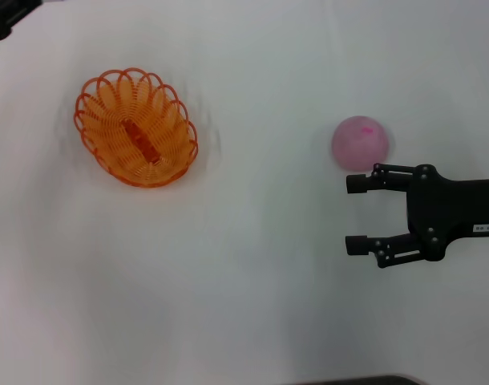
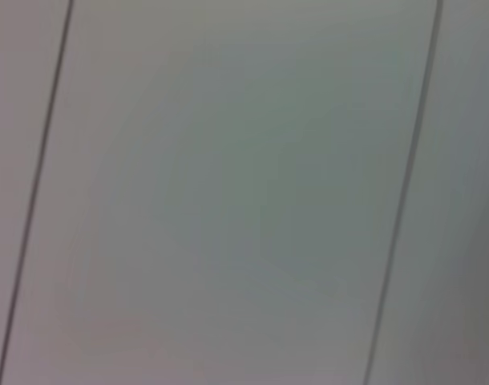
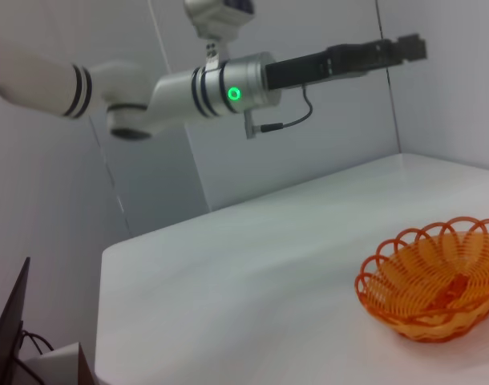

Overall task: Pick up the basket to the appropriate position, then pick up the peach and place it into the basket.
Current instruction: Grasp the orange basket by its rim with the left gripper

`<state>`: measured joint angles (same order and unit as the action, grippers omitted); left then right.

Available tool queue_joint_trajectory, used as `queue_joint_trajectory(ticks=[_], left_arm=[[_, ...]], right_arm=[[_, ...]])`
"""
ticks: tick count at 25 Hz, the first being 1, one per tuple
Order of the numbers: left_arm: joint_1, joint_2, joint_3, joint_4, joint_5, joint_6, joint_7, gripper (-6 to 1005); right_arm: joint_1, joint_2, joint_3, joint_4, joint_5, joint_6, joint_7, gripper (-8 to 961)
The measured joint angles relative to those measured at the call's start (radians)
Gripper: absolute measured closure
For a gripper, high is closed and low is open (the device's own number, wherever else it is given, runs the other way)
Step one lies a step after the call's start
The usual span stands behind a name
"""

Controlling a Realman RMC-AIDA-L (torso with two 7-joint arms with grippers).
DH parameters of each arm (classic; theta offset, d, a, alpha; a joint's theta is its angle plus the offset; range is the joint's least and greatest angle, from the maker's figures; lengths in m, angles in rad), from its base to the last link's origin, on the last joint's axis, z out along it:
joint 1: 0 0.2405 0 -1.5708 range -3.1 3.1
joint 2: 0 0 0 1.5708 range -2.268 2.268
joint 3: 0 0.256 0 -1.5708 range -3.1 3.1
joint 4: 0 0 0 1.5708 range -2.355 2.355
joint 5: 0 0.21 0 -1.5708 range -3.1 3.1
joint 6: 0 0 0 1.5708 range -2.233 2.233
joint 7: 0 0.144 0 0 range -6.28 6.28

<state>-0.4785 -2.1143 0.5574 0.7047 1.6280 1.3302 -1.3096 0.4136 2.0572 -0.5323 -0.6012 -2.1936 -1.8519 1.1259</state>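
The orange wire basket (image 1: 137,127) stands upright on the white table at the left and holds nothing; it also shows in the right wrist view (image 3: 434,288). The pale-pink peach (image 1: 360,143) lies on the table at the right. My right gripper (image 1: 355,214) is open and empty, reaching in from the right edge, its far finger just on the near side of the peach, with no contact that I can see. My left gripper (image 1: 2,22) is at the far left corner, raised well above the table in the right wrist view (image 3: 409,48).
The white table (image 1: 252,305) lies bare between basket and peach. In the right wrist view its left edge (image 3: 100,321) drops off beside a dark object (image 3: 8,337). The left wrist view shows only a grey panelled wall (image 2: 244,192).
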Motion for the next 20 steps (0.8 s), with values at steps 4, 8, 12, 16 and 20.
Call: queue_joint_trajectory(ticks=[4,8,12,16,20], left_arm=[[-0.01,-0.002,0.081,0.119,0.128,-0.053,-0.182,310],[-0.039,0.0,0.119,0.187,0.245,-0.056,-0.323,310],[-0.076,0.005,0.141,0.234,0.353,-0.061,-0.43,310],[-0.132,0.022,0.168,0.264,0.481,-0.073,-0.553,311],[-0.195,0.046,0.195,0.271,0.629,-0.082,-0.677,311]], right_arm=[[0.003,0.001,-0.013,0.0,0.0,0.007,0.0,11],[0.005,0.001,-0.021,0.002,0.0,0.009,0.0,11],[0.006,0.003,-0.023,0.003,0.0,0.012,0.0,11],[0.007,0.004,-0.023,0.003,0.0,0.012,0.0,11],[0.007,0.005,-0.025,0.003,0.0,0.013,-0.001,11]])
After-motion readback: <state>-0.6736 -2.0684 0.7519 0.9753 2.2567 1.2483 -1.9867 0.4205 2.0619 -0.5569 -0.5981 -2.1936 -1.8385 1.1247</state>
